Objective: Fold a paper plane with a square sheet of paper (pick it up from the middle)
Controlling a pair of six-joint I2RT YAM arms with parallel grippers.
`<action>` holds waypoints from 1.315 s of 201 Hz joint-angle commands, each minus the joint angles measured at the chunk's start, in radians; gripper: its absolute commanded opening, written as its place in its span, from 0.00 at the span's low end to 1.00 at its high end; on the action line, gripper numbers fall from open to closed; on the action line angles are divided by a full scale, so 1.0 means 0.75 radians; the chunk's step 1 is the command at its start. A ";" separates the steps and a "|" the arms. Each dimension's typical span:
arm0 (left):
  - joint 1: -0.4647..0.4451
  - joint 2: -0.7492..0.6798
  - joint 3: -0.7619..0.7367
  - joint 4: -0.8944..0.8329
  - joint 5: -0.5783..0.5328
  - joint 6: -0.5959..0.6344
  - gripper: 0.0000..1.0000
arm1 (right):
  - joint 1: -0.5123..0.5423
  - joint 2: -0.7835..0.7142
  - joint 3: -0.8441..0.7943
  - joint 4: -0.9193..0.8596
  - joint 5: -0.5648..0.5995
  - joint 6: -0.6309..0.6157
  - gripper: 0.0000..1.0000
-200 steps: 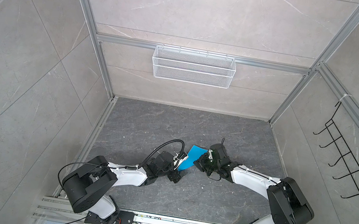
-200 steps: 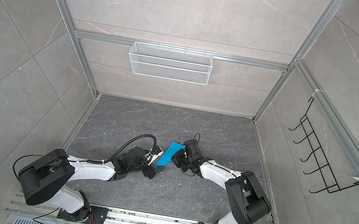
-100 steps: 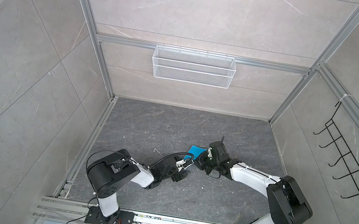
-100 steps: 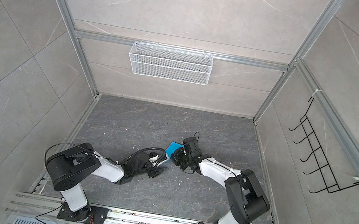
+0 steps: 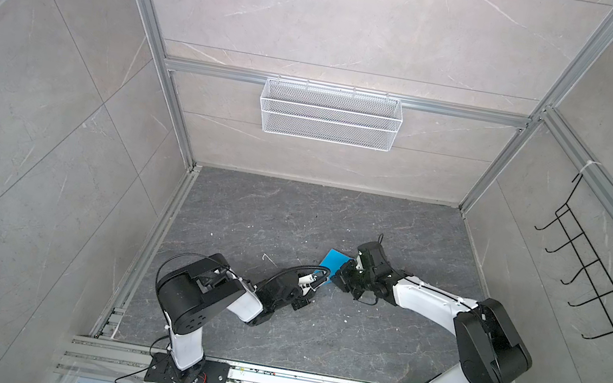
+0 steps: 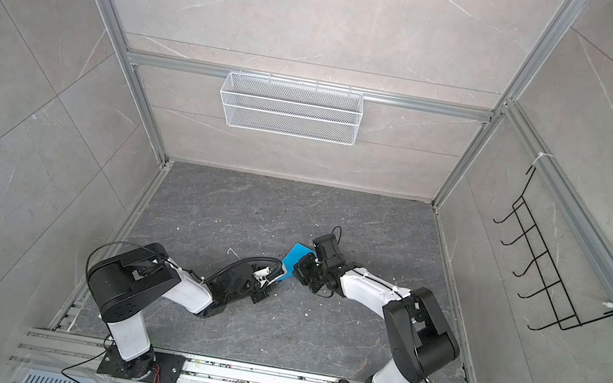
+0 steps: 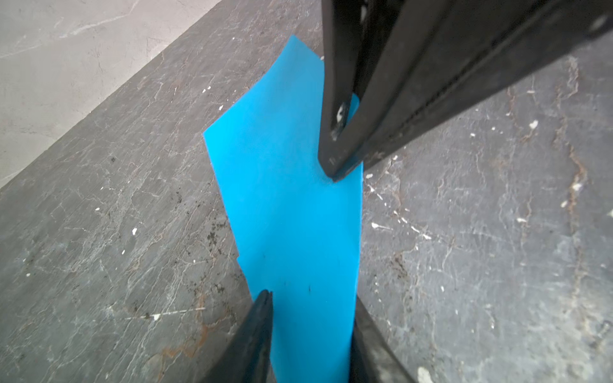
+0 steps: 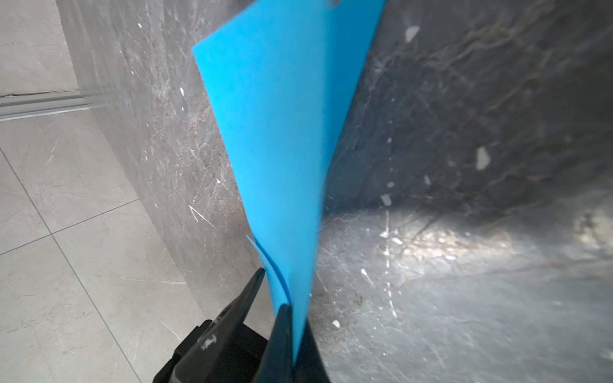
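Sheet: the sheet of paper point(image 5: 331, 262) is already folded into a narrow blue strip. It is sitting mid-counter point(image 5: 291, 219) between the two arms, and in both top views point(image 6: 295, 260) it is showing as a small slanted patch. Whether its underside is touching the counter cannot be told.
Long axis: in the left wrist view the strip point(image 7: 292, 199) is running straight out from the left tool toward the back wall.
Right tool: the right tool point(image 8: 275, 298) is clenching one long edge of the sheet point(image 8: 282, 132). Its tips point(image 7: 335, 165) are coming in from the side, partway along the strip.
Left tool: the left tool point(image 7: 311, 305) is straddling the near end, with a finger point(image 7: 262, 315) flanking each side. Whether the fingers are pressing on the paper cannot be told.
Deciding relation: the two tools are standing crosswise. The left is in line with the strip's length and the right is square to it.
Nearer arm: both are at the sheet. The left tool point(image 5: 321, 281) is taking the end nearest the arm bases, and the right tool point(image 5: 338, 278) is just beside it.
Next move, judged: a firm hold on the near end is looking necessary before the right tool lets go.
Risk, judged: squeezing across the strip's width is likely to buckle thin paper.
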 commanded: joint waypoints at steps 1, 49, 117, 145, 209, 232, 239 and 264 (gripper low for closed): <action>-0.004 -0.004 -0.004 0.035 0.011 0.002 0.30 | -0.004 0.026 0.055 -0.037 -0.005 -0.003 0.14; -0.002 -0.006 0.018 -0.022 0.044 -0.011 0.19 | -0.011 0.071 0.075 -0.038 -0.039 -0.023 0.31; 0.000 -0.015 0.032 -0.074 0.067 -0.019 0.18 | -0.015 0.108 0.088 -0.045 -0.062 -0.031 0.25; 0.003 -0.030 0.037 -0.093 0.075 -0.021 0.20 | -0.019 0.108 0.088 -0.050 -0.062 -0.031 0.13; 0.003 -0.102 0.039 -0.175 0.106 -0.021 0.23 | -0.023 0.096 0.087 -0.092 -0.042 -0.033 0.10; 0.005 -0.093 0.045 -0.203 0.105 -0.015 0.22 | -0.024 0.094 0.084 -0.090 -0.041 -0.032 0.10; 0.006 -0.085 0.046 -0.205 0.103 -0.014 0.20 | -0.025 0.092 0.084 -0.089 -0.041 -0.031 0.10; 0.012 -0.073 0.058 -0.225 0.105 -0.025 0.14 | -0.025 0.086 0.086 -0.087 -0.046 -0.031 0.16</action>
